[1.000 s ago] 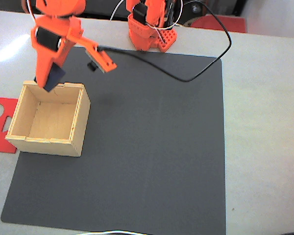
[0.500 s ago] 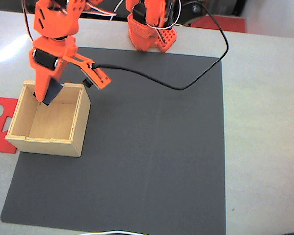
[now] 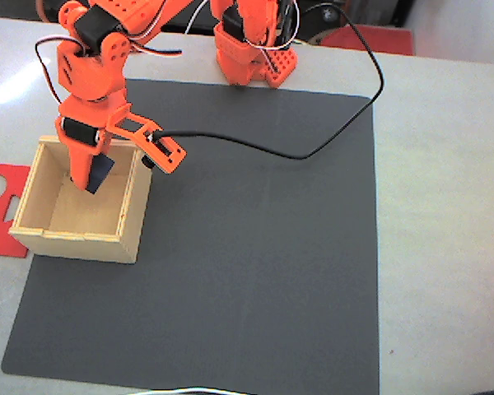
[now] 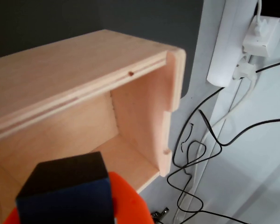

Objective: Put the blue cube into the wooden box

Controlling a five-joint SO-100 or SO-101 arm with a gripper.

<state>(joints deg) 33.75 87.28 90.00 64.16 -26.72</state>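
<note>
In the fixed view, the orange two-finger gripper reaches down into the open top of the square pale plywood box, near its far wall. It is clenched on the small dark navy cube, which hangs tilted, one corner pointing down toward the box floor, above the bottom and within the box's opening. A cube has no long axis to speak of. The wooden box sits on the left part of a dark grey mat, its left wall at the mat's edge. Just left of it a flat red cut-out sheet lies on the pale table. A black cable loops across the mat from the wrist toward the orange arm base at the top.

In the wrist view, the navy cube fills the lower left, backed by an orange finger. Behind it stand the box's inner walls and a notched corner. To the right, black wires and a white power strip lie on the pale surface.
</note>
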